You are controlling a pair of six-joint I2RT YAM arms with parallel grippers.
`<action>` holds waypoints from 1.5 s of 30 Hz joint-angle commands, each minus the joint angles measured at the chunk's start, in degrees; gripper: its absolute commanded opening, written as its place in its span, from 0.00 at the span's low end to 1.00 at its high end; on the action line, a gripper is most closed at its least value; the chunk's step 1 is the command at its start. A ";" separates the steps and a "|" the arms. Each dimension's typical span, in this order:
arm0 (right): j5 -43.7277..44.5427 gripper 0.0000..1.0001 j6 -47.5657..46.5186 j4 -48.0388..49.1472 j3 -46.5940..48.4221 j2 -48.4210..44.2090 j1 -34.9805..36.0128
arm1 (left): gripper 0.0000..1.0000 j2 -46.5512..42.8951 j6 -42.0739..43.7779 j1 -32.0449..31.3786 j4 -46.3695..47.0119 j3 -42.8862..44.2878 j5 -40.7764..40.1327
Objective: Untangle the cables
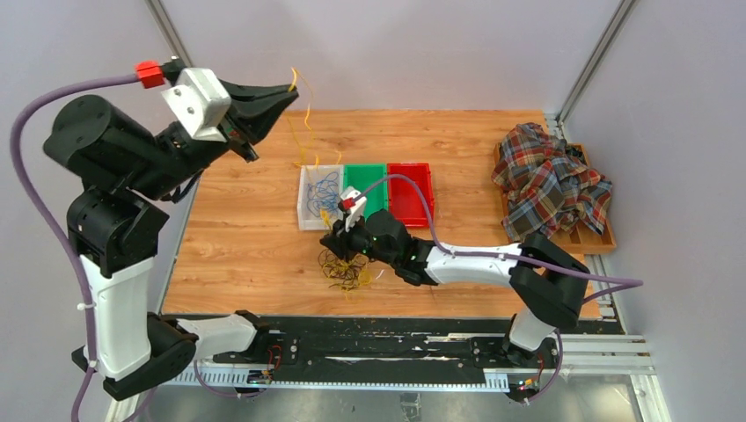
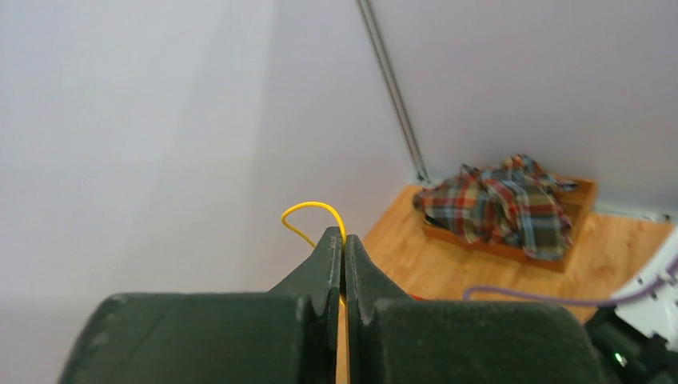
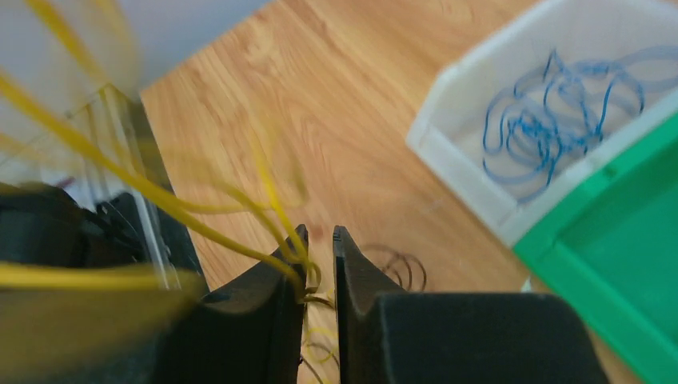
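Blue cables (image 3: 524, 132) in bin (image 3: 464, 180); left hand (image 2: 344, 240) tight on yellow cable (image 2: 312, 206); right hand (image 3: 320, 236) unclear.

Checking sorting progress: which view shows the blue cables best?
Right wrist: the blue cables lie close-up, coiled in the white bin. Top external shows them small in that bin; left wrist does not show them.

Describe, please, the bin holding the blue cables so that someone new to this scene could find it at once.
On the wooden table, three bins stand side by side near the middle. The white bin is the leftmost, next to the green bin, with the red bin beyond. It alone is pale and holds loose blue cables.
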 commanded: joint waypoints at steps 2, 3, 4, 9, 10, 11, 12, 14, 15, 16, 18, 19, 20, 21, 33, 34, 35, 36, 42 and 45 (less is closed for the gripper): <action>2.03 0.20 3.81 1.72 -5.90 2.36 -0.51 | 0.00 -2.79 2.58 -0.33 15.22 0.93 -8.08; 2.31 0.21 4.19 1.99 -6.74 2.16 -0.51 | 0.00 -2.81 2.85 -0.33 15.83 0.96 -9.15; 2.48 0.21 4.44 2.24 -7.47 1.91 -0.51 | 0.01 -2.81 3.17 -0.33 16.21 0.96 -9.67; 3.55 0.21 4.76 2.04 -10.40 -0.16 -0.49 | 0.00 -3.55 4.00 -0.34 17.38 -0.11 -10.34; 3.60 0.21 4.86 1.98 -10.98 -0.88 -0.58 | 0.00 -3.74 4.27 -0.37 17.07 -0.50 -10.28; 3.58 0.23 4.95 1.90 -11.65 -1.66 -0.60 | 0.01 -3.88 4.50 -0.38 16.35 -0.85 -10.25; 3.70 0.26 5.00 1.63 -12.10 -2.60 -0.64 | 0.00 -4.18 4.84 -0.33 15.71 -1.37 -10.28; 4.18 0.27 4.80 0.35 -12.67 -4.17 -0.81 | 0.00 -5.17 6.19 -0.33 15.50 -3.96 -10.56; 4.46 0.21 4.75 -0.32 -13.16 -4.91 -1.04 | 0.00 -5.68 6.98 -0.33 16.11 -4.94 -11.06; 4.61 0.18 4.84 -0.65 -13.40 -5.73 -1.30 | 0.00 -6.06 7.87 -0.33 16.23 -5.55 -11.78; 5.04 0.11 4.92 -1.81 -14.33 -7.50 -1.92 | 0.00 -6.31 9.56 -0.33 16.06 -5.89 -13.54; 5.41 0.10 4.91 -2.50 -14.67 -8.57 -2.18 | 0.00 -6.45 10.04 -0.33 15.90 -6.13 -14.76; 5.81 0.08 4.79 -3.22 -14.90 -9.79 -2.57 | 0.00 -6.62 10.84 -0.33 15.32 -6.52 -15.93; 6.19 0.07 4.76 -4.30 -15.02 -11.07 -3.01 | 0.00 -7.00 11.65 -0.33 14.55 -7.12 -16.86; -1.30 0.01 -2.27 -20.18 -3.62 -23.21 -8.50 | 0.01 -23.02 23.65 -0.33 6.18 -43.40 -29.45; -1.97 0.01 -2.88 -21.21 -1.20 -23.17 -8.65 | 0.00 -23.55 25.07 -0.37 6.17 -44.98 -30.19; -2.25 0.01 -3.53 -22.46 0.68 -23.00 -8.75 | 0.01 -23.77 26.55 -0.30 5.78 -45.51 -30.84; -2.41 0.01 -4.01 -23.65 2.71 -22.69 -8.84 | 0.01 -23.69 27.95 -0.30 5.13 -45.90 -31.53; -10.17 0.01 -2.70 -25.24 12.19 -15.28 -9.13 | 0.00 -24.81 28.37 -0.18 0.22 -53.65 -34.87; -13.59 0.01 -1.84 -26.15 17.66 -9.87 -8.30 | 0.01 -28.38 26.78 1.03 1.02 -59.67 -35.37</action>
